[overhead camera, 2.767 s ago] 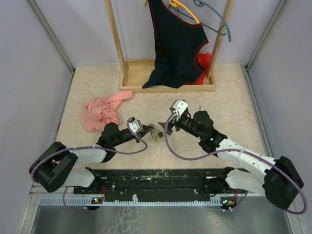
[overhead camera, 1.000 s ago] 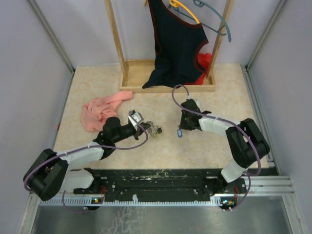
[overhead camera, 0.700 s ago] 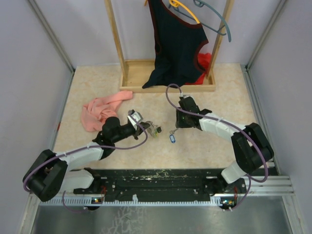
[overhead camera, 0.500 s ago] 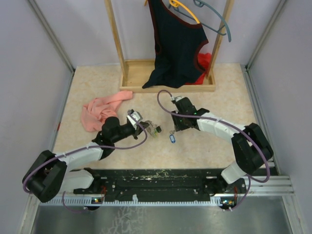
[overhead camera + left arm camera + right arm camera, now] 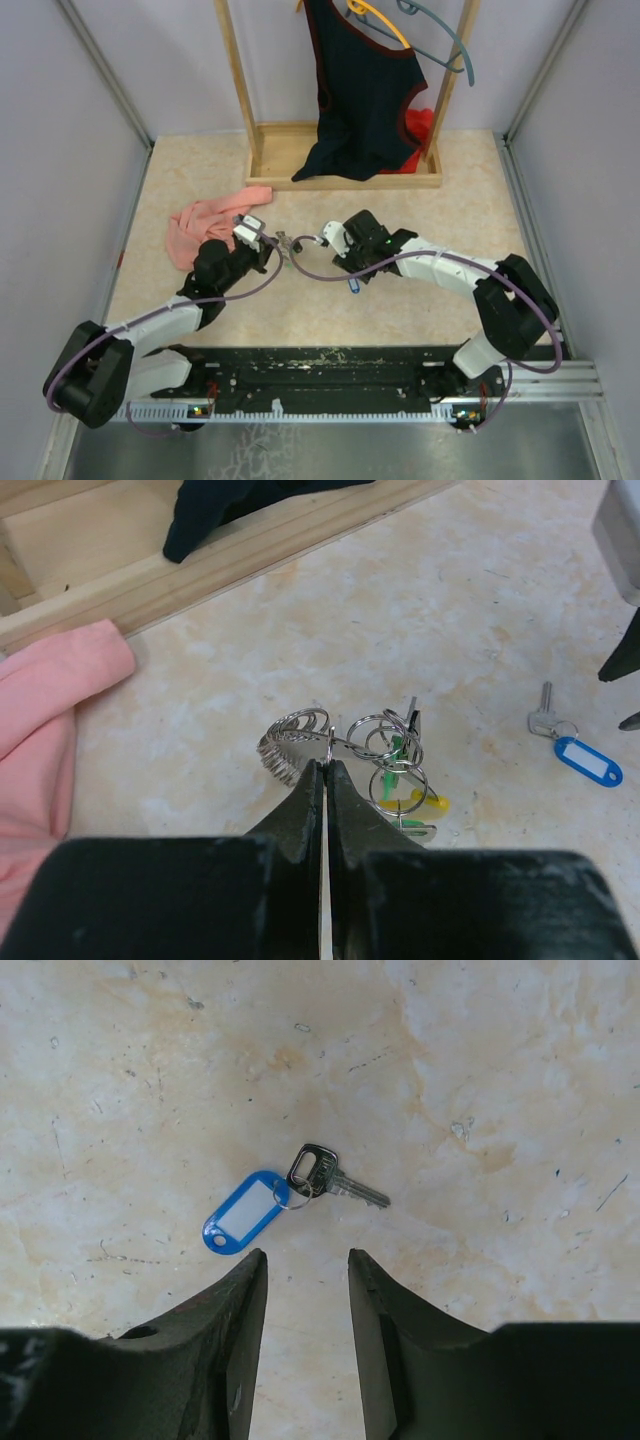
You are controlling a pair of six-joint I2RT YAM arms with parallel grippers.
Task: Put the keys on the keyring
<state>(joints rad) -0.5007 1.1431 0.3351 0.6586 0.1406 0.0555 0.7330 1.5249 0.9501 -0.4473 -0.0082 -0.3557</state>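
I'm holding the keyring clamped steady in the left gripper, hovering the part-open right gripper to grab the blue-tagged key.

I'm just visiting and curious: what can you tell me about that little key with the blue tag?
The blue-tagged key is a small silver metal key linked by a thin ring to a blue plastic tag with a white label window. It lies flat on the beige table, touching nothing else. The right gripper hovers just short of it, jaws open.
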